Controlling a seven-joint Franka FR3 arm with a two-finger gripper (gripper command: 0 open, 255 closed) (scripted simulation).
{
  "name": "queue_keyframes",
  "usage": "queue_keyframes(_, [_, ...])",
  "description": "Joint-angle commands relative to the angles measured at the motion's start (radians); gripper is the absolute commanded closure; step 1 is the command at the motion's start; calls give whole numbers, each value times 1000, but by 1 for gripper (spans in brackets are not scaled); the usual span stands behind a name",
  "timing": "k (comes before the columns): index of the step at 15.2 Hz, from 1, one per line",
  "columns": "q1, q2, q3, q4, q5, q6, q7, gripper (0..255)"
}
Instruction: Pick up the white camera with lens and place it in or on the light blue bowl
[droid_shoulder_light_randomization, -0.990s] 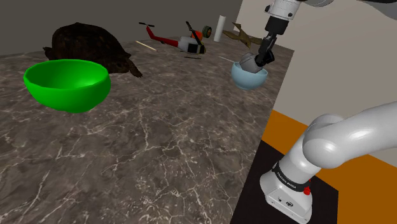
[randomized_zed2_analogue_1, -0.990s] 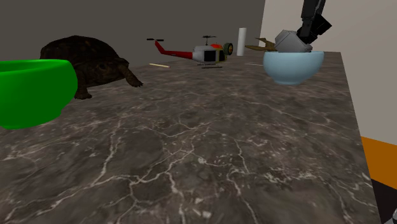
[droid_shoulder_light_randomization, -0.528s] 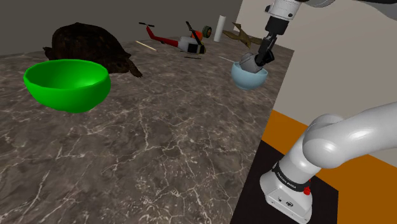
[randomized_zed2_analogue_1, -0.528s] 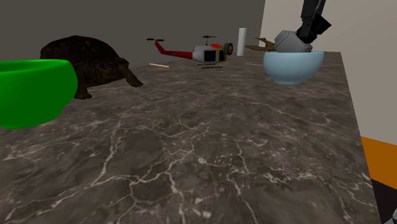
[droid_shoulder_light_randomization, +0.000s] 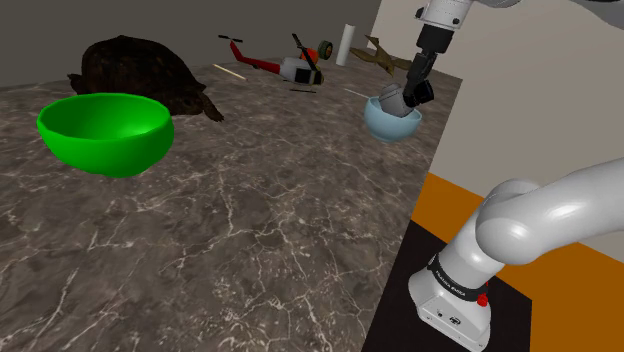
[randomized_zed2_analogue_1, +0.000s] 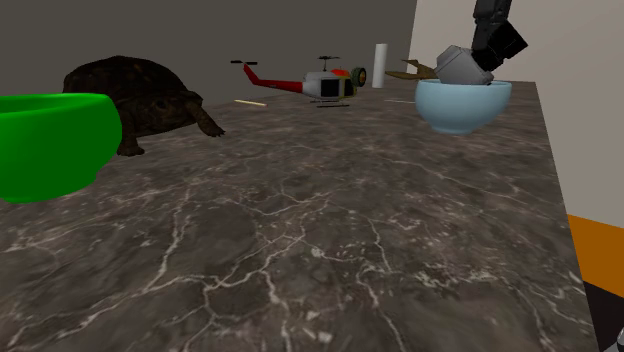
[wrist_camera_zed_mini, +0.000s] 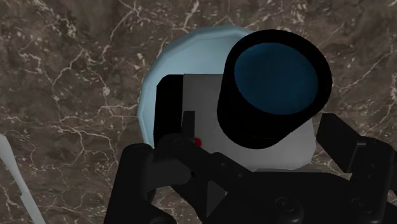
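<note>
The camera (randomized_zed2_analogue_1: 460, 68), a pale grey-white body with a fat black lens (wrist_camera_zed_mini: 275, 81) and blue glass, sits in the light blue bowl (randomized_zed2_analogue_1: 462, 108). It is tilted, and its upper part stands above the rim. In the wrist view the lens points up towards the hand, and the bowl's pale rim curves round behind the body. The carrying and lowering therefore look done.

The gripper (randomized_zed2_analogue_1: 495, 45) hangs just above and beside the camera, close enough that the two overlap in both exterior views. Its black fingers (wrist_camera_zed_mini: 347, 143) stand wide apart on either side of the body, and I judge them released rather than clasping (the margin on each side is slim, so this is a reading, not a certainty).

What appears to be left is small. The hand has to lift clear without dragging the camera or tipping the bowl, which stands near the edge of the dark marbled counter (randomized_zed2_analogue_1: 330, 230).

Further out, well apart from the bowl, are a red and white toy helicopter (randomized_zed2_analogue_1: 325, 85), a dark turtle (randomized_zed2_analogue_1: 130, 95) and a green bowl (randomized_zed2_analogue_1: 50, 140). None of them lies in the way.
</note>
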Motion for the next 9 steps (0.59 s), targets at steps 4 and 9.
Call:
queue_keyframes(4, [5, 27, 4, 110, 8, -84, -6, 0])
queue_keyframes(9, [5, 28, 4, 111, 8, -84, -6, 0])
